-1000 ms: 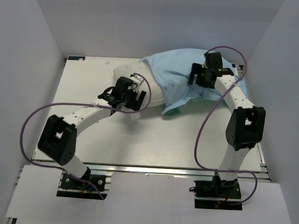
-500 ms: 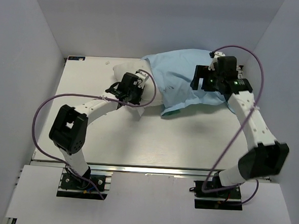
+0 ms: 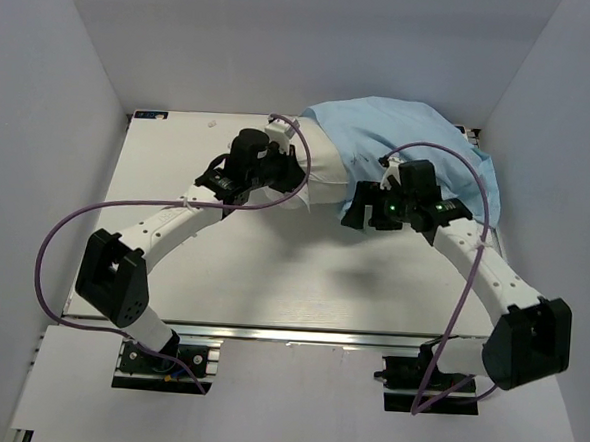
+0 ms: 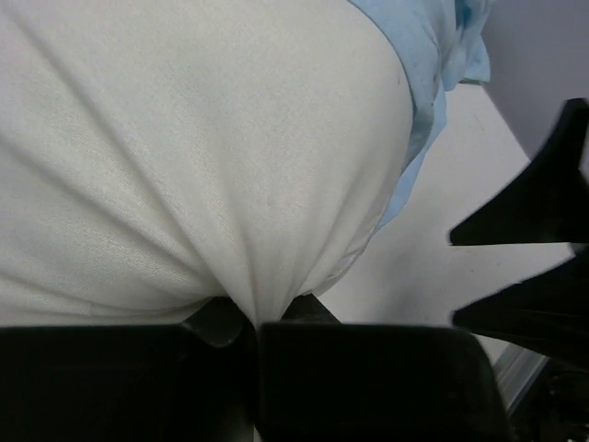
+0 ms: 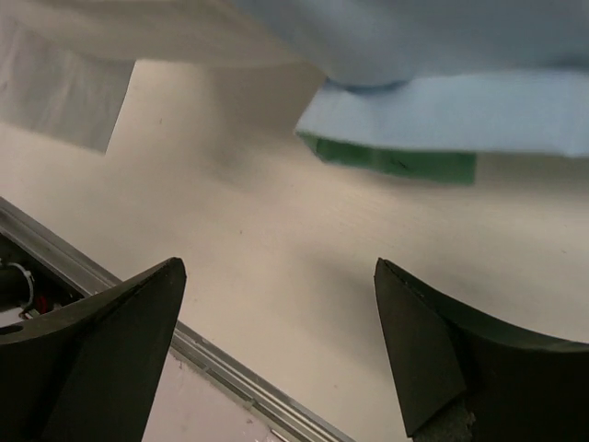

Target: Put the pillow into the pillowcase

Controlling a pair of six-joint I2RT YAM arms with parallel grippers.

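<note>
Squarely in left hand, pillow.

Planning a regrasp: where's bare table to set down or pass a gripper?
Free: near-centre table between both arms; far-left corner. Crowded: far right, with pillow, pillowcase, left gripper pinching pillow, open right gripper.
</note>
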